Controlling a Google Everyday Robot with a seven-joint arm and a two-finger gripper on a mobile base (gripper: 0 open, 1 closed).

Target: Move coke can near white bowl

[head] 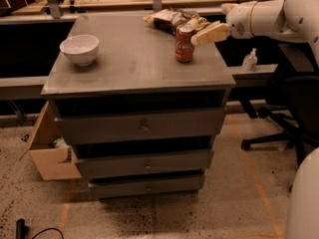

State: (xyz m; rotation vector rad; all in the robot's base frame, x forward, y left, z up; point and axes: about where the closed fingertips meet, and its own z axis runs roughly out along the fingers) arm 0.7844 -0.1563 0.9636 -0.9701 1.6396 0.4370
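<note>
small red cylindrical coke can (184,44) with silver top: upright at back right of flat grey cabinet top (134,66), just in front of crumpled brown and yellow snack bag (167,20), well apart from small round glossy white bowl (79,49) at back left. step, as judged: approach, can not yet grasped. tan two-finger gripper (199,38) just beside can's upper right; contact unclear. open or closed: open. next likely needs: straddle can, close, carry left toward bowl.
</note>
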